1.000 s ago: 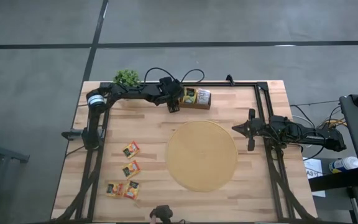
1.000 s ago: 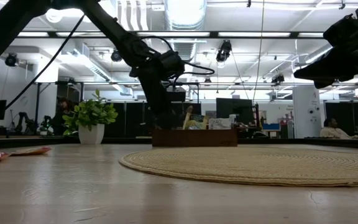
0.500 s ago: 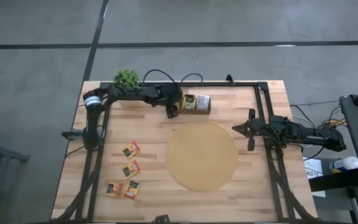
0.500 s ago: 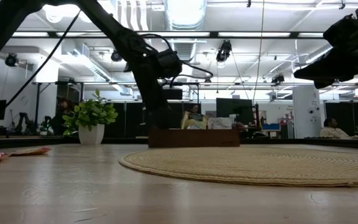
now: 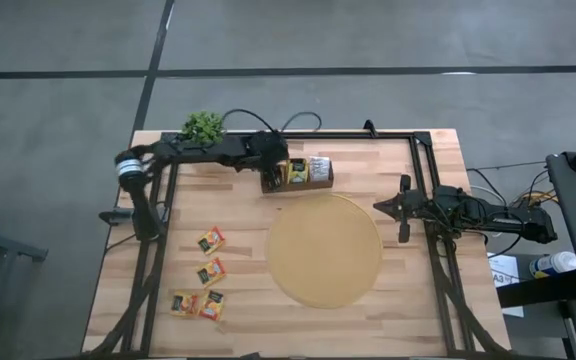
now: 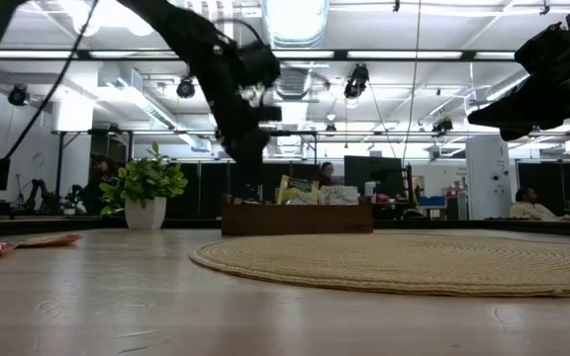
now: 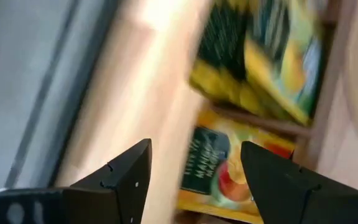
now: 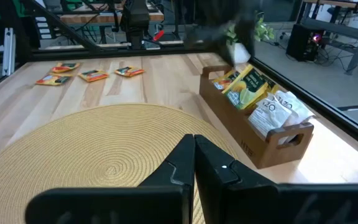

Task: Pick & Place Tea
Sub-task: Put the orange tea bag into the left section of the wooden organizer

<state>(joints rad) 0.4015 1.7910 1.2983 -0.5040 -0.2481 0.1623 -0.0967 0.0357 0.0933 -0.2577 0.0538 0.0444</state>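
Nearest the front edge of the table (image 5: 258, 330), on its left side, four tea sachets (image 5: 208, 272) lie flat and loose on the bare wood – two side by side at the front, two more in a line behind them. In the low view they show only as thin orange slivers (image 6: 28, 241) at the far left.

Beyond them, the large round woven mat (image 5: 324, 250) fills the middle of the table with nothing on it. To its right the right gripper (image 5: 401, 211) hangs above the table just off the mat's edge, well apart from the sachets; its fingers (image 8: 213, 163) are pressed together with nothing between them.

Farther back, just behind the mat, sits the wooden tray (image 5: 298, 174), with more tea packets standing upright in its slots – yellow-green ones (image 8: 244, 87) toward one end and white ones (image 8: 278, 111) at the other. The left gripper (image 5: 267, 177) is at the tray's left end, its fingers (image 7: 120, 180) spread apart and empty, with yellow-green packets (image 7: 219, 168) in the tray right in front of them.

At the back left corner stands a small potted plant (image 5: 204, 126).
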